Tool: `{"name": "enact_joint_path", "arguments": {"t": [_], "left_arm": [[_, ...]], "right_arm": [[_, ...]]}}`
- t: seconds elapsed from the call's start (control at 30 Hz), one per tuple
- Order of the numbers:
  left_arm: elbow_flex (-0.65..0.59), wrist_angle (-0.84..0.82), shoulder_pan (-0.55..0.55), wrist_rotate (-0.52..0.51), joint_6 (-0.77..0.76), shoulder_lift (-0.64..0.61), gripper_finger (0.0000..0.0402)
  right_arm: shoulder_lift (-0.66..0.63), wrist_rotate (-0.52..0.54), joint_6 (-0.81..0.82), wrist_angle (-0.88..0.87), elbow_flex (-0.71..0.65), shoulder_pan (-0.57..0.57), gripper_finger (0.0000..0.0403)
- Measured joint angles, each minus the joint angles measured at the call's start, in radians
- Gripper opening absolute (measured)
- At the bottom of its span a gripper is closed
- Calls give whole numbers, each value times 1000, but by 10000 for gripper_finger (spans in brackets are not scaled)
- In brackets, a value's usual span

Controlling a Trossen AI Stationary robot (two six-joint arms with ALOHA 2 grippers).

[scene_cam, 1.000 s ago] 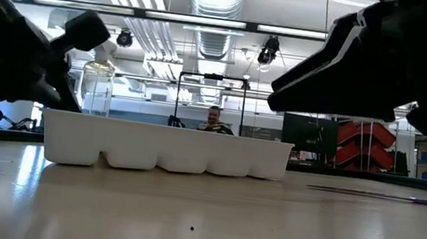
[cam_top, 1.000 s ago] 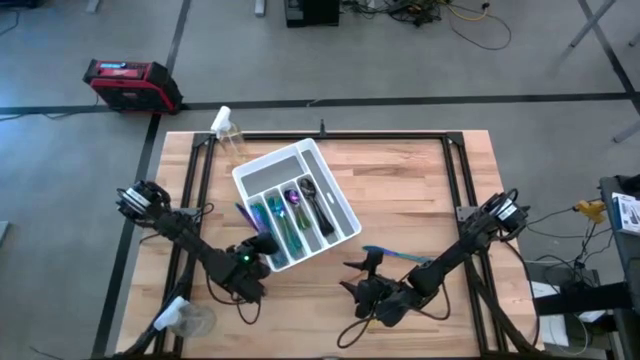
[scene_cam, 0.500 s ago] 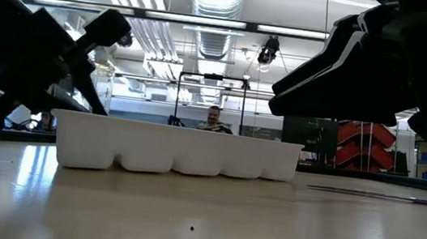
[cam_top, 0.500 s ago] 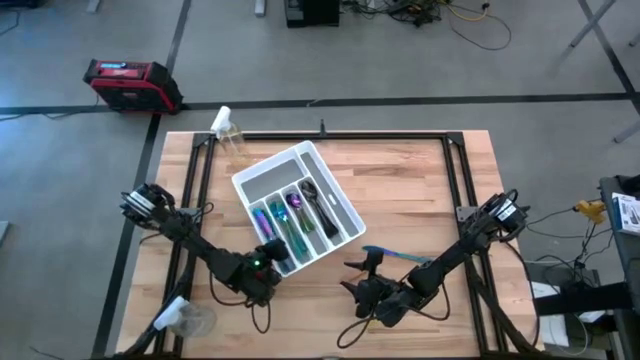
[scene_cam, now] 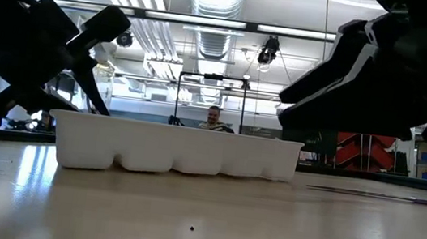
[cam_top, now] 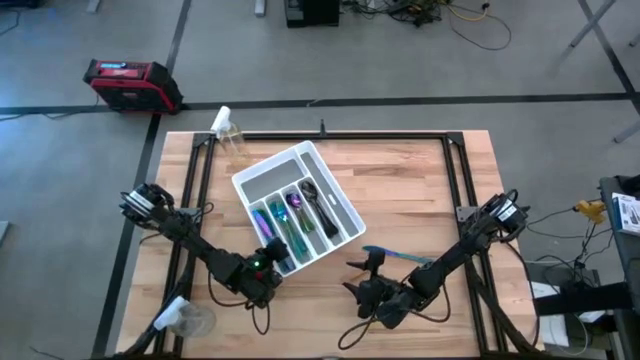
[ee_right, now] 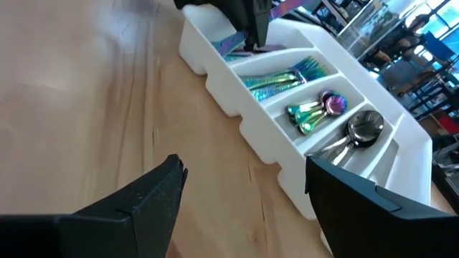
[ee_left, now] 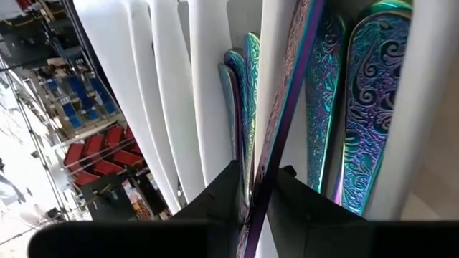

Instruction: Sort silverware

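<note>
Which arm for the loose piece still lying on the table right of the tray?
Right, probably. The right tool is open, empty and close to the loose piece. The left tool is at the tray, shut on a knife.

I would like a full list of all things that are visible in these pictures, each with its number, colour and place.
Cutlery tray: one, white, mid-table, set at an angle.
Silverware: several pieces, iridescent teal-purple, some dark, lying in the tray's compartments.
Knife: one, iridescent purple, held over the tray's near end.
Loose piece: one, blue-purple, on the table right of the tray.
Spray bottle: one, clear with white top, at the table's far left corner.
Cup: one, clear, at the near left edge.
Case: one, red and black, on the floor.
Person: one, far behind the table.
Left gripper: dark, at the tray's near end, shut on the knife.
Right gripper: dark, open, near the loose piece.
</note>
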Motion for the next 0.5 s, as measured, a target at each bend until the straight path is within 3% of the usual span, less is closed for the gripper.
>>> {"name": "enact_joint_path", "arguments": {"t": [0.17,0.27,0.5], "left_arm": [[36,-138,0,24,-109,0,31],[74,-221,2,112,-211,0,16],[80,-231,2,125,-250,1,19]], "right_arm": [[0,0,59,-59,0,3,275],[0,0,71,-67,0,2,274],[0,0,72,-65,0,2,266]]}}
